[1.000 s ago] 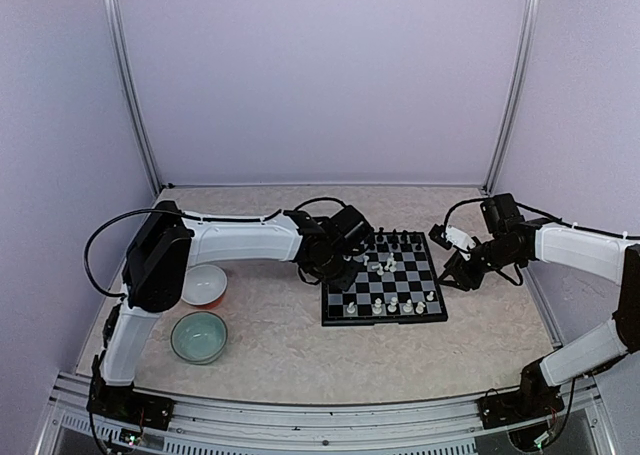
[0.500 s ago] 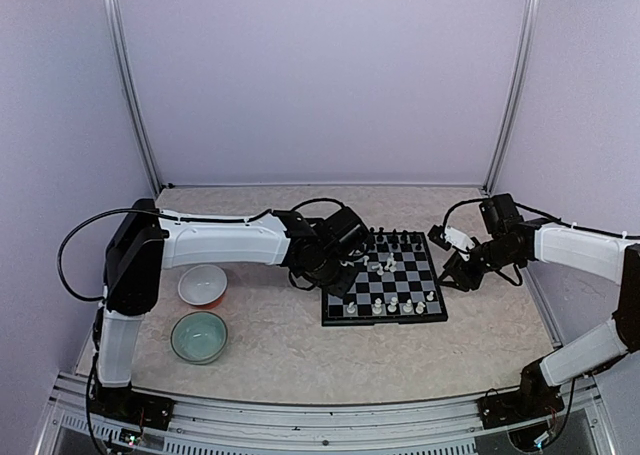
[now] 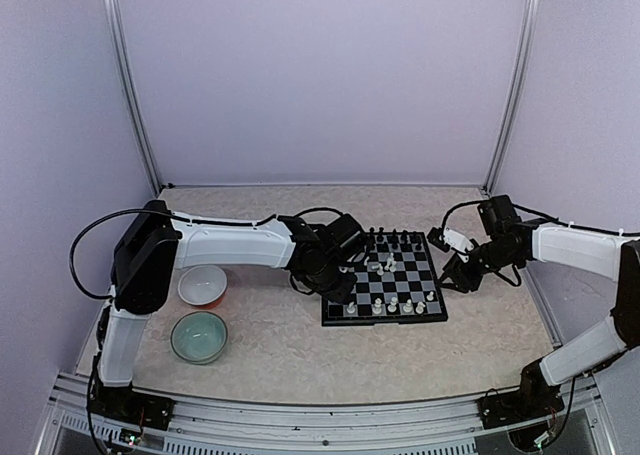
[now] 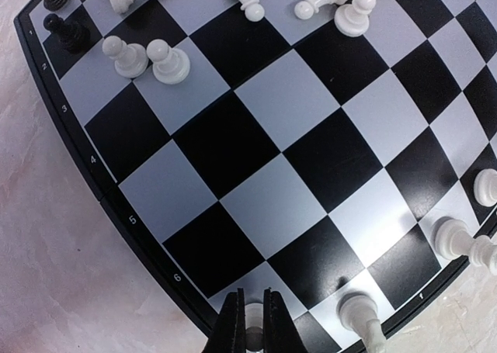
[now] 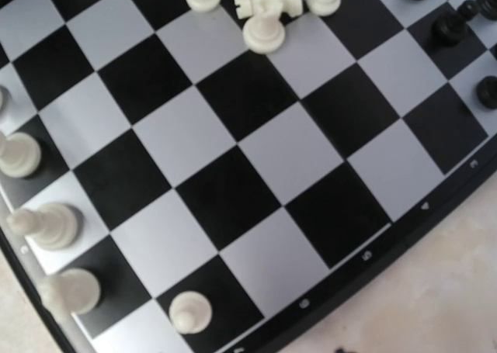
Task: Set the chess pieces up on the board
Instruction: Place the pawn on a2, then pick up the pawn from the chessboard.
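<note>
The board [image 3: 385, 321] lies mid-table. A row of white chess pieces [image 3: 395, 303] stands along its near edge, black ones [image 3: 395, 243] stand along the far edge, and a loose white cluster [image 3: 383, 265] lies between. My left gripper [image 3: 341, 282] hangs over the board's left side. In the left wrist view its fingers [image 4: 233, 326] are shut on a small white piece [image 4: 254, 339] above an edge square. My right gripper [image 3: 449, 262] hovers just off the board's right edge, its fingers spread with nothing between them. The right wrist view shows the board [image 5: 287, 147] and a white pawn [image 5: 190, 312], but no fingers.
A white bowl [image 3: 203, 285] and a pale green bowl [image 3: 198, 335] sit left of the board, under the left arm's elbow. Two white pawns [image 4: 147, 58] and black pieces [image 4: 66, 31] stand near the board's far left corner. Frame posts rise at the back corners.
The left arm's elbow swung out and back, and its gripper came slightly nearer and left over the board's left side, still shut. The right arm has barely moved.
</note>
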